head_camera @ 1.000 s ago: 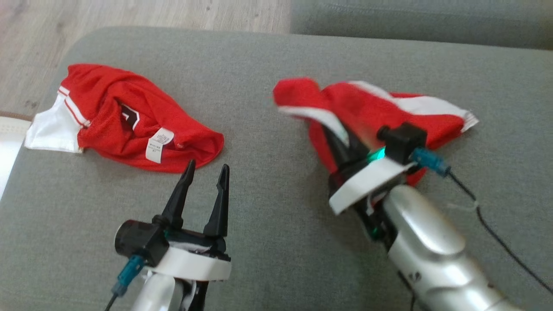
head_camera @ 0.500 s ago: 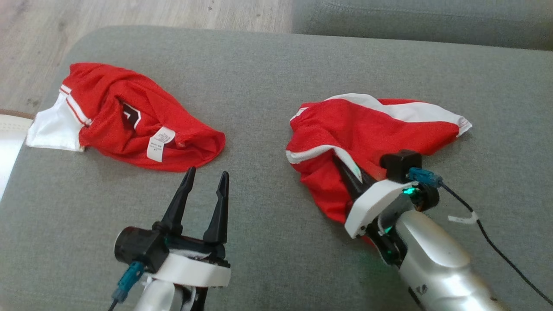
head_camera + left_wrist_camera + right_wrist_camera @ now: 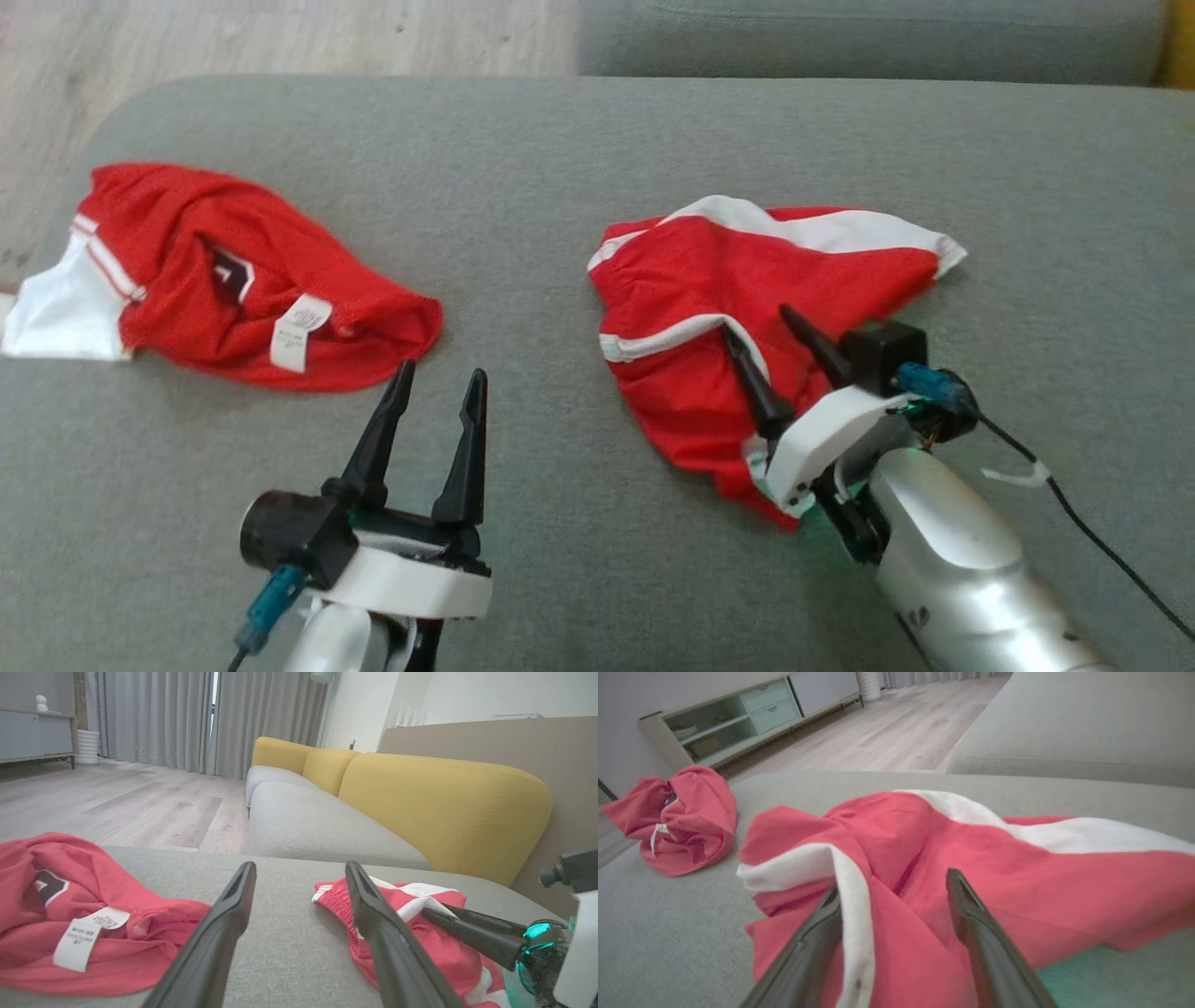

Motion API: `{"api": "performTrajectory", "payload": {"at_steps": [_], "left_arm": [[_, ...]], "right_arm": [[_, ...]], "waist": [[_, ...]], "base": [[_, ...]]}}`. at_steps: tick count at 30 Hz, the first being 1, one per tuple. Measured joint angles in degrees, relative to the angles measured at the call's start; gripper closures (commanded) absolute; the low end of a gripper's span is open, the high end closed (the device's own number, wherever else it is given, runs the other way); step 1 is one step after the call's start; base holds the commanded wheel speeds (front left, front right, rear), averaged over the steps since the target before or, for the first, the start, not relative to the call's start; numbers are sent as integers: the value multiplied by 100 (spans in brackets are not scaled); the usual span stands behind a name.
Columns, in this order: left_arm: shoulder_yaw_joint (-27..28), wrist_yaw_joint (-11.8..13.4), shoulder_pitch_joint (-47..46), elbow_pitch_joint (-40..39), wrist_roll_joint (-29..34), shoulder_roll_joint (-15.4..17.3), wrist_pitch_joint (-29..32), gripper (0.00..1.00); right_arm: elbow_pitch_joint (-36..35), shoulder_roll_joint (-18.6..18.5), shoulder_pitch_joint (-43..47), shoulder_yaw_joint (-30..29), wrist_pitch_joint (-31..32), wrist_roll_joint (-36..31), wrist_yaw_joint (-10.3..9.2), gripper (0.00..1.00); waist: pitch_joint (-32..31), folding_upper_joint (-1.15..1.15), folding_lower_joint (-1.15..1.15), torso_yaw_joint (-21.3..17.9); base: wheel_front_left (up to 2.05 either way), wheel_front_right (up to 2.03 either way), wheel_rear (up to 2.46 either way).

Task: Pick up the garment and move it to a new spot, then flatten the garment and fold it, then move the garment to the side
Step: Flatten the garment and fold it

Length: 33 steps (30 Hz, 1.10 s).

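Cloth sits in two heaps on the broad grey fabric cushion [image 3: 560, 159]. The red mesh garment with white stripes [image 3: 747, 271] lies crumpled on the cushion's right half. The right gripper [image 3: 755, 319] is low over its near edge with its two dark fingers spread apart, gripping nothing. In the right wrist view a fold of the white band [image 3: 852, 891] drapes across one finger, so that finger seems to sit under the fold rather than on top of it. The posture reads as a set-down: the garment rests fully on the cushion at what I take to be its new spot, with open grey fabric all round it and room to spread it flat. It is far from flat, bunched at the near side with the stripes running crooked, so flattening looks like the step in hand. The left gripper [image 3: 442, 370] hovers above bare cushion between the heaps, fingers likewise wide apart and empty, probably parked there so it can reach across to a corner. The second red garment with a white panel and a care label [image 3: 187, 271] lies well apart on the left, outside the working area.
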Motion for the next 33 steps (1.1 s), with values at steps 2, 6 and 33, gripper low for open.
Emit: {"api": "performTrajectory", "payload": {"at_steps": [2,6,33], "left_arm": [[14,0,5,-1,0,3,0,0],[138,0,32,-18,2,4,0,0],[152,0,115,-132,51,10,0,0]], "right_arm": [[-137,0,42,-194,-58,-109,0,0],[-731,1,425,-758,-155,-310,0,0],[-2438,86,2705,-1206,1140,-79,0,0]], "waist": [[-49,0,0,-99],[-162,0,0,-305],[-56,0,0,-662]], "base": [[0,0,0],[0,0,0],[0,0,0]]}}
